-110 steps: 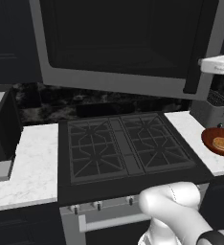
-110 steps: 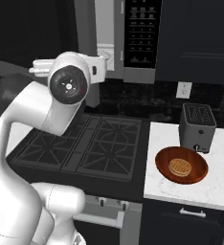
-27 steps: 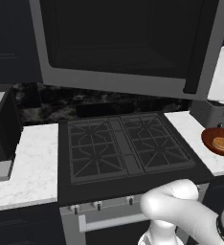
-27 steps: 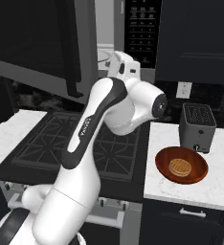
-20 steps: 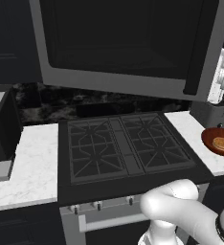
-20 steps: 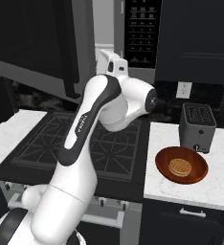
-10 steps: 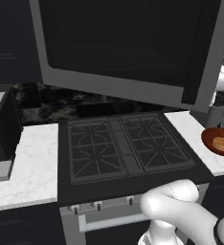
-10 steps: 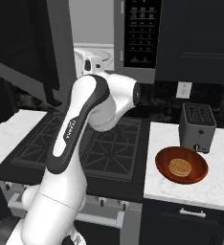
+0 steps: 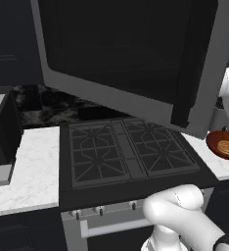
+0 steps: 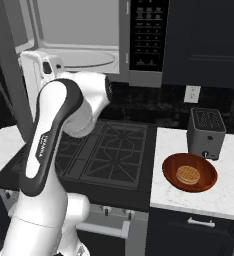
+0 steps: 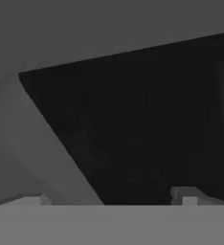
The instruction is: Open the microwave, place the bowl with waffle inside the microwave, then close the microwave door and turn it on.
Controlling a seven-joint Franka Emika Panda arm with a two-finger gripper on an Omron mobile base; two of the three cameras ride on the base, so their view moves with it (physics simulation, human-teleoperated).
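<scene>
My gripper (image 11: 114,198) sits right up against the wide grey-framed microwave door (image 9: 121,59) with its dark window; I can't tell how the fingers stand. The door hangs swung out over the stove, so the shallow reddish-brown bowl (image 10: 189,172) with its golden waffle (image 10: 189,174) lies well right of it, on the counter.

the microwave door (image 9: 136,63) has swung from partly open to wide open, now standing out over the stove (image 9: 128,154). the microwave (image 10: 99,42) cavity is exposed behind the gripper (image 10: 36,67), which has travelled leftward with the door's inner face.
</scene>
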